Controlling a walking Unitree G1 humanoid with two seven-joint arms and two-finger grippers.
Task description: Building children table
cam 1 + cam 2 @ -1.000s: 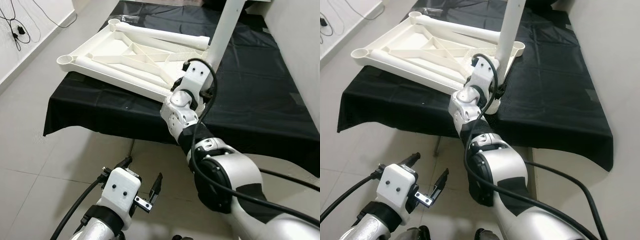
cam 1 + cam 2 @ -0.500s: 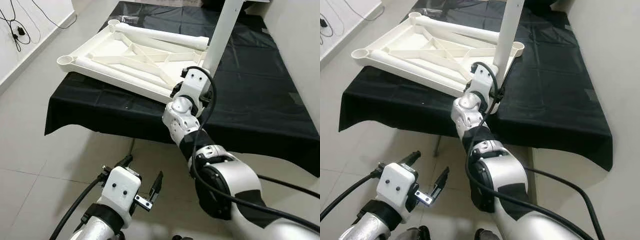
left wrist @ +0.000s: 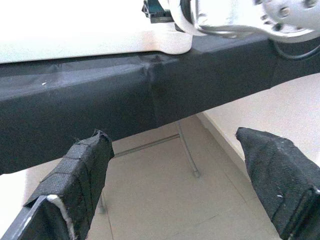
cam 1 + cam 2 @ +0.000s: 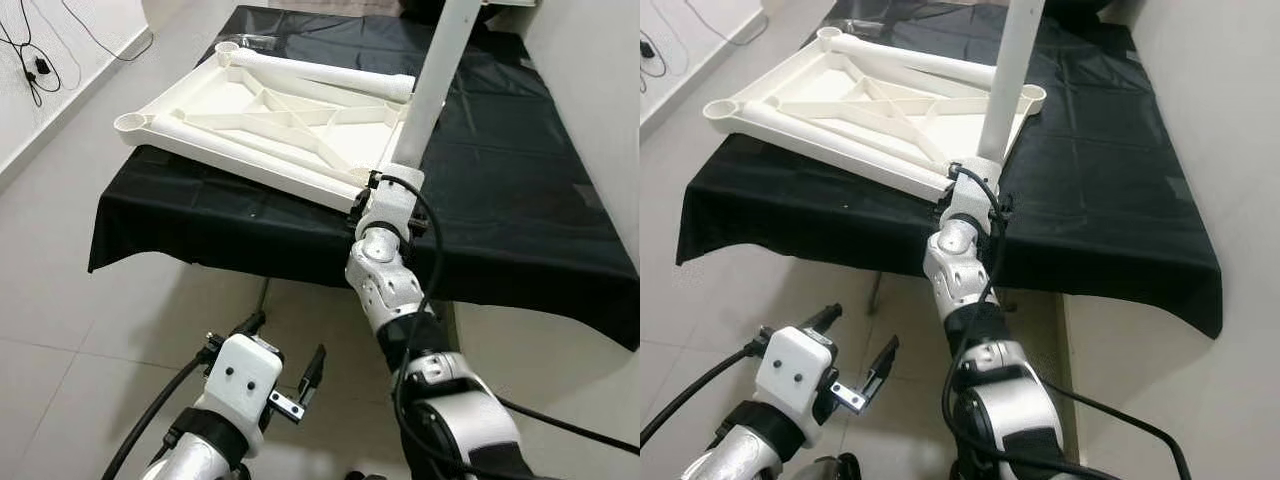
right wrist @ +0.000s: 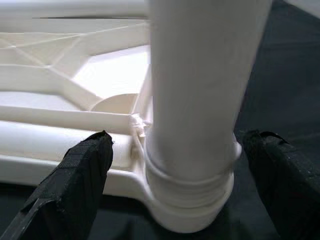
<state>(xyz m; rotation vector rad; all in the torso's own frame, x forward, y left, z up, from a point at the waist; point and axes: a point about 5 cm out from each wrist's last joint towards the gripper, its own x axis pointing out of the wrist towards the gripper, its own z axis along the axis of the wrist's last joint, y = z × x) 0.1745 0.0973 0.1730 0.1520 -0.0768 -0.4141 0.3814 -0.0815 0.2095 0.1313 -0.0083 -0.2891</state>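
Note:
The white plastic table top (image 4: 270, 110) lies upside down on the black-covered table (image 4: 520, 200). One white leg (image 4: 430, 80) stands upright in its near right corner socket (image 5: 185, 210). My right gripper (image 5: 176, 136) is open at the foot of that leg. One black finger (image 5: 85, 175) is on each side of it, with a gap to the leg on both sides. In the eye views my right wrist (image 4: 388, 200) is at the table's front edge, just below the socket. My left gripper (image 4: 283, 345) hangs low over the floor, open and holding nothing.
Open round sockets show at the table top's left corner (image 4: 130, 122) and far corner (image 4: 228, 46). Cables (image 4: 40, 60) lie by the wall on the far left. A thin metal table leg (image 3: 187, 155) stands under the black cloth. A wall runs along the right.
My right wrist has dropped along the upright leg to its foot at the table edge, and the forearm now stands more upright. The left arm has not moved.

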